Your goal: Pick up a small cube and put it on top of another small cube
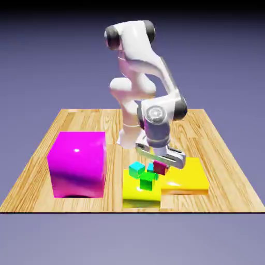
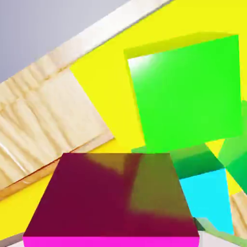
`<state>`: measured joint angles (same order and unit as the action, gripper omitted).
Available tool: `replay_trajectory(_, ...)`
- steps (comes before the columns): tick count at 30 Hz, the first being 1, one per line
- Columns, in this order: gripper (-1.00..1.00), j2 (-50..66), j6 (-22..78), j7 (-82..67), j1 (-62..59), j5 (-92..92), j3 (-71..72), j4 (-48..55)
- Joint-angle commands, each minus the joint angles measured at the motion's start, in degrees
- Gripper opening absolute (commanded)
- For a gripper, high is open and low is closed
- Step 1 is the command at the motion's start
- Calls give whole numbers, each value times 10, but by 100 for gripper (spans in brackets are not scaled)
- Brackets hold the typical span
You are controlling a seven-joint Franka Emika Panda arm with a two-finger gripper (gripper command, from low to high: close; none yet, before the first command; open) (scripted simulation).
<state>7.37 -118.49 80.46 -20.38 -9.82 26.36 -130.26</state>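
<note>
"Under the arm's hand, what do the fingers (image 1: 161, 161) have?"

"They're pinching the small magenta-pink cube (image 1: 160, 167). In the hand view it looms large at the bottom, its upper face dark and glossy."

"And around it?"

"A green cube (image 1: 147, 180) and cyan cubes (image 1: 136, 170) lie near it, toward the exterior view's left. Yellow blocks (image 1: 187, 177) sit on the wooden bench (image 1: 27, 190); the huge magenta cube (image 1: 77, 165) stands well apart."

"Is the small one touching the green?"

"I can't tell."

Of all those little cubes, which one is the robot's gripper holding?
The small magenta-pink cube: it sits between the gripper's fingers, while the green and cyan ones lie outside them.
</note>
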Motion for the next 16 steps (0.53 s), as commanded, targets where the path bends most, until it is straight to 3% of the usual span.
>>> replay_trajectory(1,-100,-21,4,-9,5,-13,-20,-12)
replay_trajectory(8,-100,-109,23,-33,33,-66,-137,-65)
replay_trajectory(13,-100,-52,-86,-42,44,-80,-127,-116)
replay_trajectory(14,100,-52,-86,-42,44,-80,-127,-116)
replay_trajectory(16,100,-65,-61,-40,42,-77,-129,-105)
